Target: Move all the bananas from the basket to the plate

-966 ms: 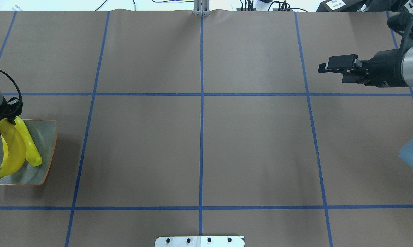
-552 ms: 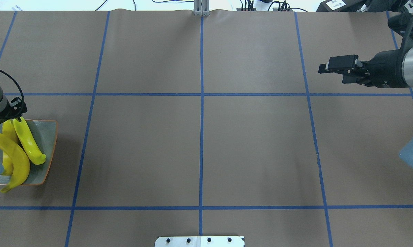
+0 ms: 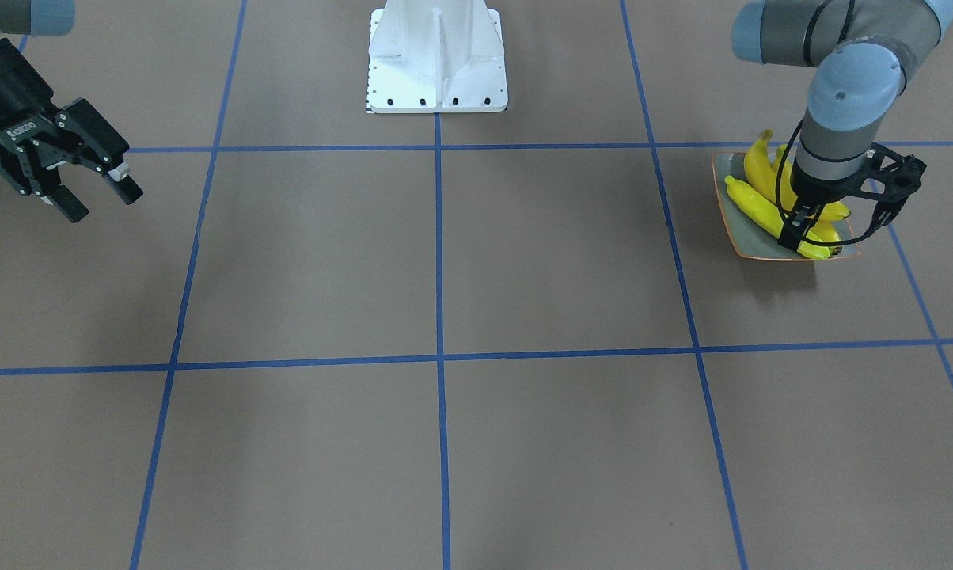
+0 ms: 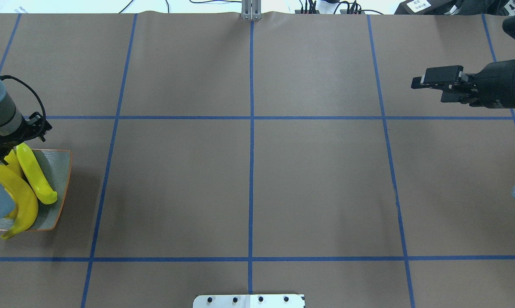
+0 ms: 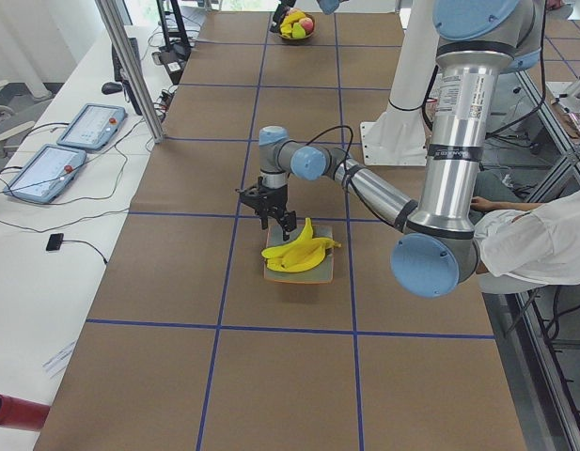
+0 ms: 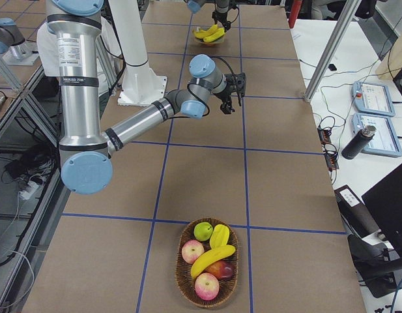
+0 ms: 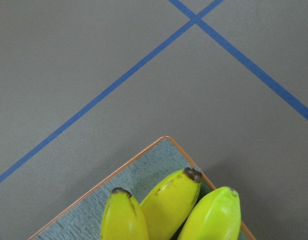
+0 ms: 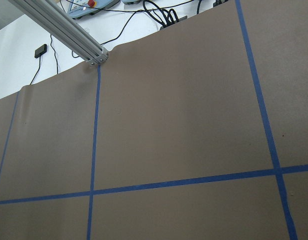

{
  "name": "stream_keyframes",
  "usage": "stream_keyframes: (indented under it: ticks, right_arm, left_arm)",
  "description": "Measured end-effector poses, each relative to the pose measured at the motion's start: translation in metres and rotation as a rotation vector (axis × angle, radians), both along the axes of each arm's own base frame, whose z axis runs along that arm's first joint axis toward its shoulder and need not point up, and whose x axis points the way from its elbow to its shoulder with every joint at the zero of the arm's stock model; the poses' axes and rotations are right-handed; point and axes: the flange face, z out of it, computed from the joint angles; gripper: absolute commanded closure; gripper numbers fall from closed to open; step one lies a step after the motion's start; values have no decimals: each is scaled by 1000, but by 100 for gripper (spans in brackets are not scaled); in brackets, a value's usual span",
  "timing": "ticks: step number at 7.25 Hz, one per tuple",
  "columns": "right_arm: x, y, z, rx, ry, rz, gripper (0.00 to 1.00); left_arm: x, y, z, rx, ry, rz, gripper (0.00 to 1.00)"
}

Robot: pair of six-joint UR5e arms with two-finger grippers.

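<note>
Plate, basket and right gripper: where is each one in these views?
plate (image 4: 61, 171): overhead exterior view, bare grey inner surface.
basket (image 6: 210, 303): exterior right view, near wicker rim.
right gripper (image 3: 104, 204): exterior front-facing view, midway between its open fingertips.

Brown tabletop (image 4: 317, 179), gridded with blue tape lines (image 4: 251, 171). Two teach pendants (image 6: 378, 98) off its edge, dark bottle (image 6: 357, 143) near them. Green apple (image 6: 202, 231) and red apples (image 6: 193, 250) grouped together.

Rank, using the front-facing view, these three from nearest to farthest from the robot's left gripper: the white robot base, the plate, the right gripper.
1. The plate, just beneath the left gripper, on the view's right.
2. The white robot base, top centre.
3. The right gripper, at the view's far left, across the table.
</note>
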Motion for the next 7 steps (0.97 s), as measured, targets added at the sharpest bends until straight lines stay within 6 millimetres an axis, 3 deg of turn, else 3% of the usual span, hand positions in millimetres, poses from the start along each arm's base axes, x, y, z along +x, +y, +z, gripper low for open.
stream_keyframes:
  ticks: [2,4,6,7]
  right_arm:
    - [53,6,55,-8,115,38,0]
    - [122,16,136,48,291,-19,0]
    - [197,20,228,105,382,-121,0]
    - [219,24,270,146,439,-177,0]
  left_arm:
    - [-17,-15,-56,47,144,29,0]
    - [-44,-16,-95,105,264,94,0]
    - [-66,-19,-106,149,310,140,0]
    - [-69,-20,-107,157,316,149,0]
